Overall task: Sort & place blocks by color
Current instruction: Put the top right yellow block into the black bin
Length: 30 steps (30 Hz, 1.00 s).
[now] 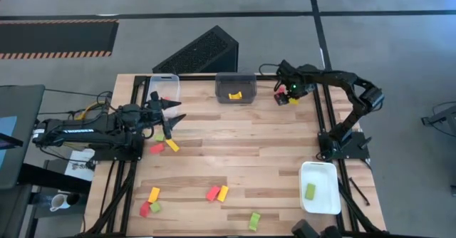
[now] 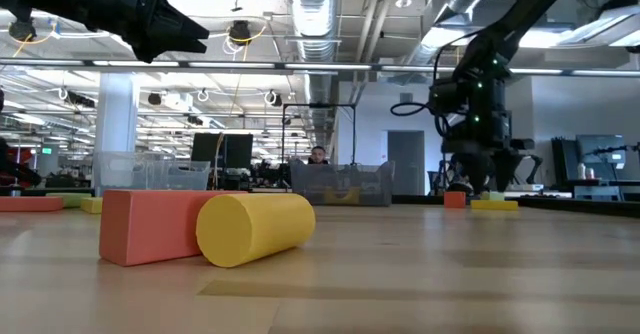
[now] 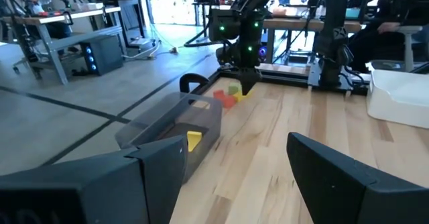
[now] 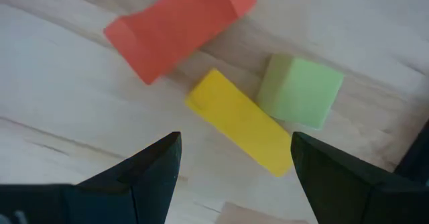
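- The right arm reaches from its base at the table's right edge toward the far right corner; the right gripper (image 1: 286, 95) points straight down over a small cluster of blocks.
- In the right wrist view the right gripper (image 4: 234, 160) has its fingers spread apart and empty. Directly below and between them lies a yellow block (image 4: 241, 122), set diagonally on the wood.
- A red block (image 4: 177, 26) lies just beyond the yellow one, and a light green block (image 4: 300, 91) sits touching or nearly touching the yellow block's side.
- In the low view the right gripper (image 2: 478, 179) hangs above this cluster, its tips close to the table surface.
- The left arm extends from the table's left edge; the left gripper (image 1: 171, 115) is held above the table with its fingers apart and nothing between them, near the clear tray (image 1: 164, 85).
- A red and a yellow block (image 1: 164, 147) lie on the table just in front of the left gripper.
- The dark grey tray (image 1: 236, 86) at the far edge holds one yellow block (image 1: 235, 95).
- The white tray (image 1: 320, 188) at the near right holds one green block (image 1: 310, 191).
- Further blocks lie along the near edge: a yellow, red and green group (image 1: 150, 203), a red and yellow pair (image 1: 217, 193), and a single green block (image 1: 254, 220).
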Motion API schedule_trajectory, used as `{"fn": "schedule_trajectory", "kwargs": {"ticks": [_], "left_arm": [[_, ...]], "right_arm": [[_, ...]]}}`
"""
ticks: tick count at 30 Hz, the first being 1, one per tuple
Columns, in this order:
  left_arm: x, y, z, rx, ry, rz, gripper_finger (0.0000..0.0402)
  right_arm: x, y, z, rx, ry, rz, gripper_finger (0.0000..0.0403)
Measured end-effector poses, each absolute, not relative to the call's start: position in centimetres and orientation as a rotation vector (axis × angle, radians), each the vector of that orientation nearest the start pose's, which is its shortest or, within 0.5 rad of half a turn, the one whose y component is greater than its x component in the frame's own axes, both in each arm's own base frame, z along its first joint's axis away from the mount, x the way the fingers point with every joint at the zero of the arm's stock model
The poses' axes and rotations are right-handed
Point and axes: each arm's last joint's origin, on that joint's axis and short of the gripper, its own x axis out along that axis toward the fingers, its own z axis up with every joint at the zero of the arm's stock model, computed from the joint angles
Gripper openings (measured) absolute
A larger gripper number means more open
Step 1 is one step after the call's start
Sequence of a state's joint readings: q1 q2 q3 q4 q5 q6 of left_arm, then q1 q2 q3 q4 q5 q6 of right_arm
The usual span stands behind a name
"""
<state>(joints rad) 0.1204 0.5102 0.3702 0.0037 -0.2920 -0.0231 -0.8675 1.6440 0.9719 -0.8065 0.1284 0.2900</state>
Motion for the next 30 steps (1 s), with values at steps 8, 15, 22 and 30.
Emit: {"fn": "schedule_trajectory", "kwargs": {"ticks": [8, 15, 22, 30], "left_arm": [[13.4, 2.4, 24.5, -0.03, 0.129, 0.38, 0.0245], [13.4, 2.3, 24.5, -0.033, 0.122, 0.371, 0.0245], [13.4, 2.3, 24.5, -0.04, 0.12, 0.371, 0.0245], [13.4, 2.3, 24.6, -0.048, 0.117, 0.371, 0.0245]], "right_arm": [[16.2, -22.0, 15.9, 0.814, 1.324, -0.956, 0.0306], [15.3, -22.6, 15.6, 0.815, 1.317, -0.948, 0.0303], [15.9, -22.5, 14.8, 0.821, 1.345, -0.935, 0.0289], [18.0, -22.6, 13.3, 0.778, 1.455, -0.889, 0.0285]]}}
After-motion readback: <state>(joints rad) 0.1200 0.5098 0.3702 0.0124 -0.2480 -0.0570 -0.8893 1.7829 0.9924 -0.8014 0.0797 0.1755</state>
